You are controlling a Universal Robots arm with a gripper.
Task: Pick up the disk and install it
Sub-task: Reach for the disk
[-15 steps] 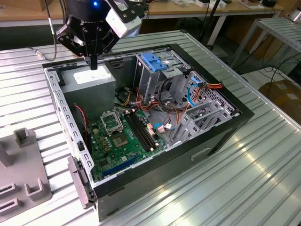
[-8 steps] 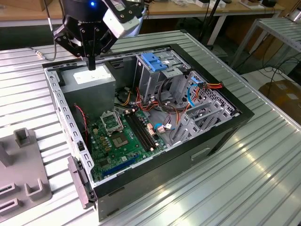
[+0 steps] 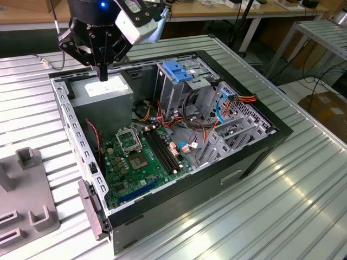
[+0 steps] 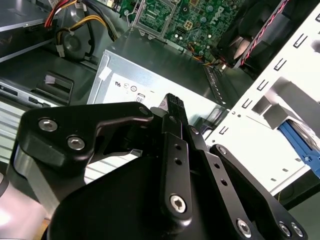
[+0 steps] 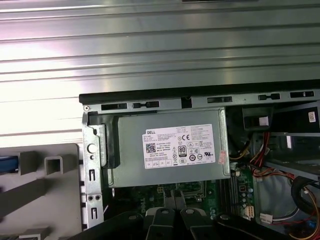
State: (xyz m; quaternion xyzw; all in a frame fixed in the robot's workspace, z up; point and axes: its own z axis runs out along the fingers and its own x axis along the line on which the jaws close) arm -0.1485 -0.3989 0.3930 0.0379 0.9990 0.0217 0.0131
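Both fingers [image 4: 172, 130] of the gripper [image 3: 103, 76] are pressed together with nothing between them. I record the hand as closed and empty. It hangs pointing down, just above the grey power supply [image 3: 103, 92] in the corner of the open computer case [image 3: 238, 157]. I cannot tell whether the tips touch the unit's labelled top.

Past the power supply lies the green motherboard [image 3: 143, 157]. Beyond that stands the grey drive cage [image 3: 181, 92] with a blue bracket [image 3: 176, 70] on top, well apart from the hand.

The disk [image 5: 7, 164] is not in the case. In the first wrist view I see a strip of bright blue at the grey fixture [image 3: 30, 211], which sits outside the case wall on the ribbed metal table [image 3: 271, 216]. The second wrist view shows the same blue beyond the perforated chassis wall — I take it for the disk's carrier, though its metal body is not visible to me.
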